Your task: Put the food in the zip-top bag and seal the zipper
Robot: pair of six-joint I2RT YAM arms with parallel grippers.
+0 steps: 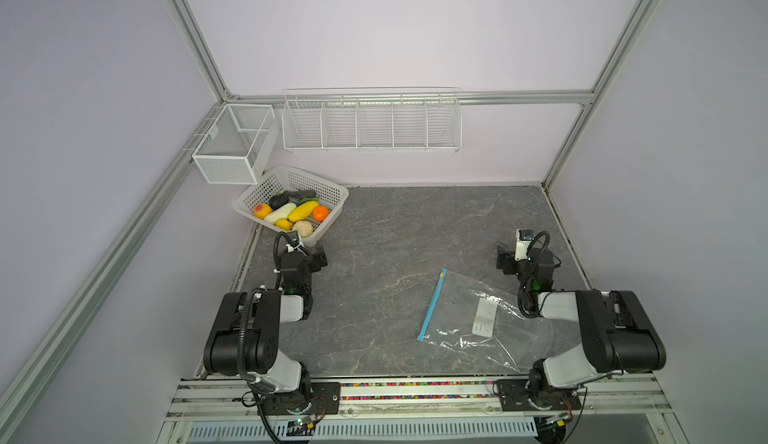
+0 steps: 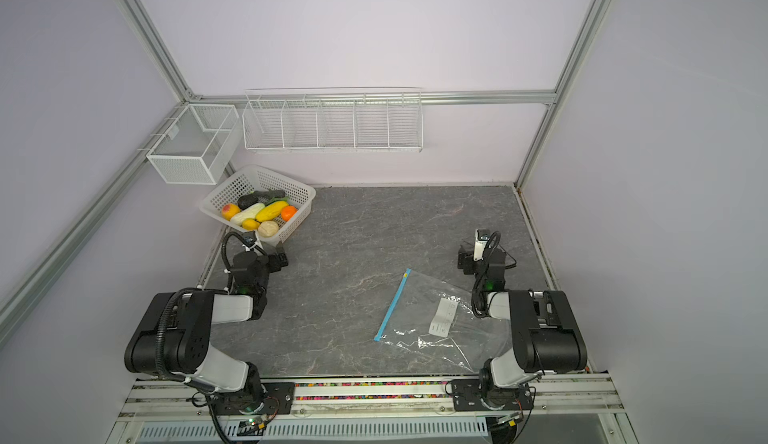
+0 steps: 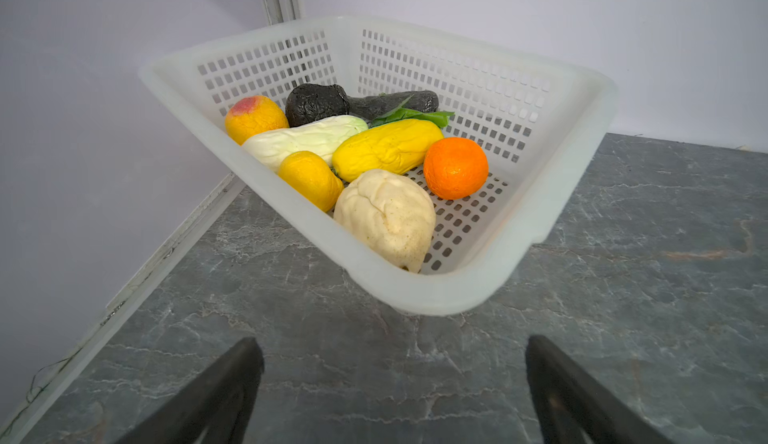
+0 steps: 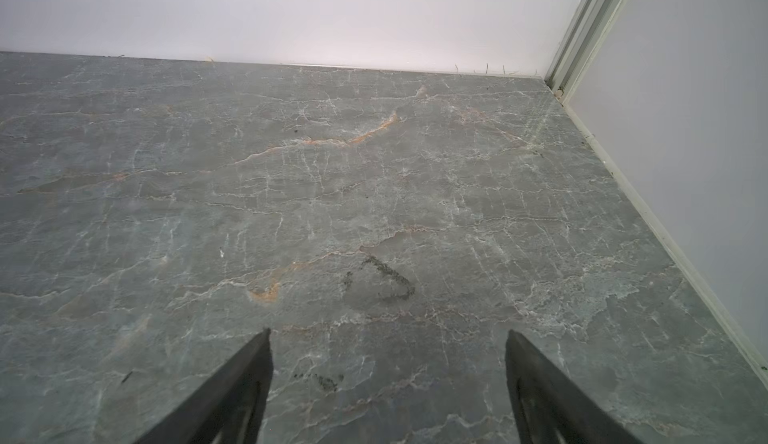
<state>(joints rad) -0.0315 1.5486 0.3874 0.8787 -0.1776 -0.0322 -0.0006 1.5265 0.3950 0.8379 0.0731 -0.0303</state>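
At the far left corner of the table (image 1: pixel 395 234), the white basket (image 1: pixel 332 218) holds all the food (image 1: pixel 303 211): orange, yellow, white, beige and dark pieces piled together, none bagged yet. The left end effector (image 3: pixel 392 348) sits just in front of the basket with its fingers spread and empty, pointing at the pile. That looks like a ready stance for a first pick, probably the beige piece nearest it.

Right of the middle, the bag (image 1: pixel 461 317) lies flat. Its blue zipper (image 1: pixel 432 304) faces the basket side, which suits food arriving from the left. I cannot tell whether the mouth is open.

The right end effector (image 4: pixel 388 338) is beyond the bag over bare table, spread and holding nothing. It is likely placed to hold the mouth open later.
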